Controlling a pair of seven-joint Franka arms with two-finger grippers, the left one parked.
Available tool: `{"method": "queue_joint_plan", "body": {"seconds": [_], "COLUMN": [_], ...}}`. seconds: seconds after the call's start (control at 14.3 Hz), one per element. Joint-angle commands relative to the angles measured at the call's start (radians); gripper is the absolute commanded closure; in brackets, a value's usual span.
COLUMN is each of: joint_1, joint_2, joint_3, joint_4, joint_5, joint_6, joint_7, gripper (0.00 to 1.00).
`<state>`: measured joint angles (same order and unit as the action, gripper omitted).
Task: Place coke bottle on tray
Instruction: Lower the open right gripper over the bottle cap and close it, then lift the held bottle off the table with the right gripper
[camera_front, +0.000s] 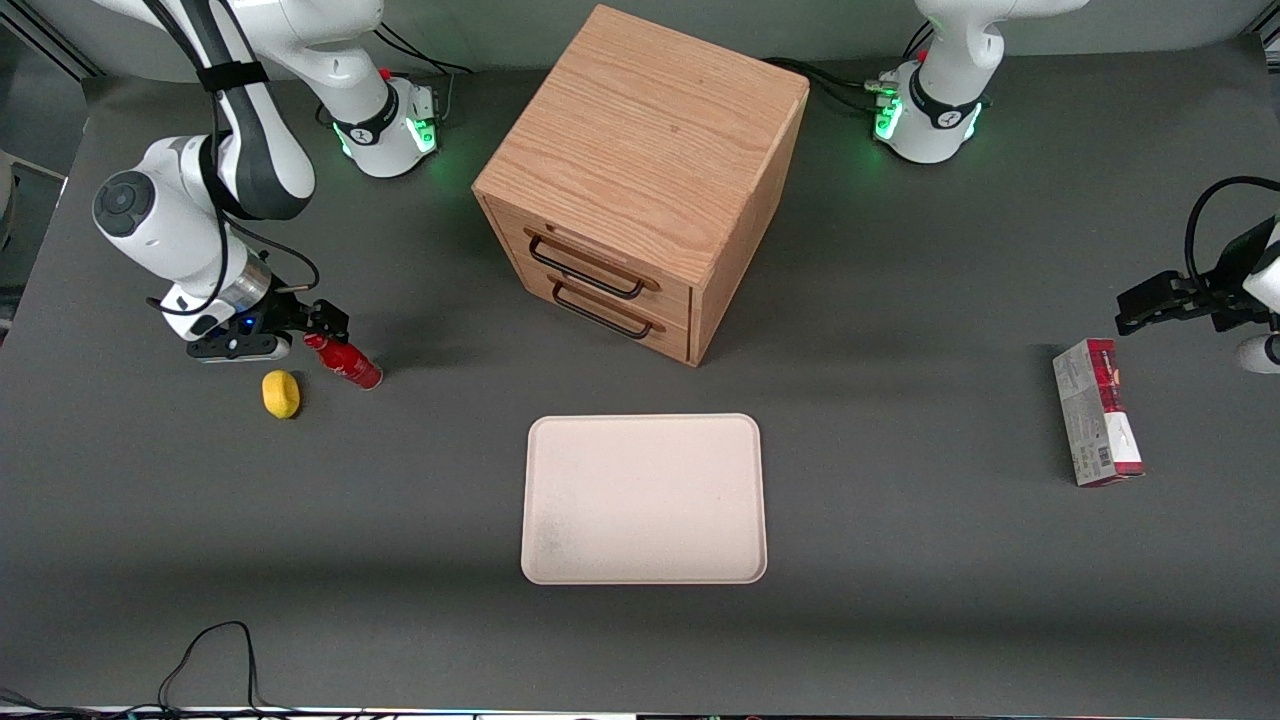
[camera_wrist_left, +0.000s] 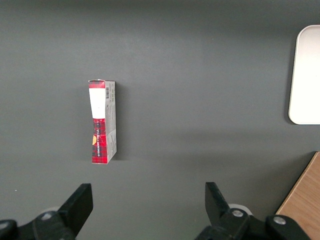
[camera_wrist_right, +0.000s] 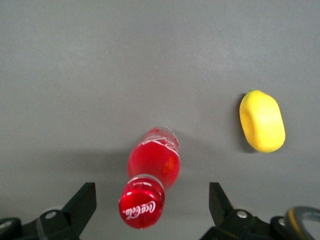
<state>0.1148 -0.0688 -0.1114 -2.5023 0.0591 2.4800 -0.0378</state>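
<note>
The coke bottle (camera_front: 343, 362), small and all red with a red cap, stands on the dark table toward the working arm's end. In the right wrist view the bottle (camera_wrist_right: 150, 172) shows from above, its cap toward the camera. My right gripper (camera_front: 322, 328) is open and hangs over the bottle's top. Its two fingers stand wide apart on either side of the cap (camera_wrist_right: 141, 208) without touching it. The gripper's midpoint (camera_wrist_right: 151, 202) lies over the cap. The cream tray (camera_front: 640, 500) lies flat nearer the front camera than the cabinet, with nothing on it. Its edge also shows in the left wrist view (camera_wrist_left: 306, 75).
A yellow lemon (camera_front: 281, 393) lies close beside the bottle, also in the right wrist view (camera_wrist_right: 262, 121). A wooden two-drawer cabinet (camera_front: 645, 150) stands mid-table. A red-and-grey carton (camera_front: 1097, 410) lies toward the parked arm's end, also in the left wrist view (camera_wrist_left: 102, 121).
</note>
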Motion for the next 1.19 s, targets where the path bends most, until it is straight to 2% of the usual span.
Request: {"method": "queue_joint_plan", "body": {"seconds": [0.0, 0.07, 0.28, 0.35, 0.56, 0.77, 0.98, 1.12], "joint_1": [-0.003, -0.001, -0.001, -0.003, -0.003, -0.003, -0.01, -0.014], "joint_2": [-0.014, -0.014, -0.006, 0.0, 0.029, 0.029, 0.033, 0.067], "joint_3": [0.001, 0.001, 0.001, 0.002, 0.01, 0.033, 0.052, 0.053], "joint_4": [-0.009, -0.009, -0.003, 0.0, 0.031, 0.111, 0.34, 0.551], "joint_5": [0.021, 0.021, 0.021, 0.022, 0.024, 0.022, 0.005, -0.044], "joint_6": [0.016, 0.016, 0.019, 0.028, 0.047, 0.004, -0.294, -0.529], "joint_7": [-0.039, -0.039, -0.039, -0.037, -0.031, -0.008, 0.013, 0.065], "gripper": [0.01, 0.14, 0.97, 1.0, 1.0, 1.0, 1.0, 1.0]}}
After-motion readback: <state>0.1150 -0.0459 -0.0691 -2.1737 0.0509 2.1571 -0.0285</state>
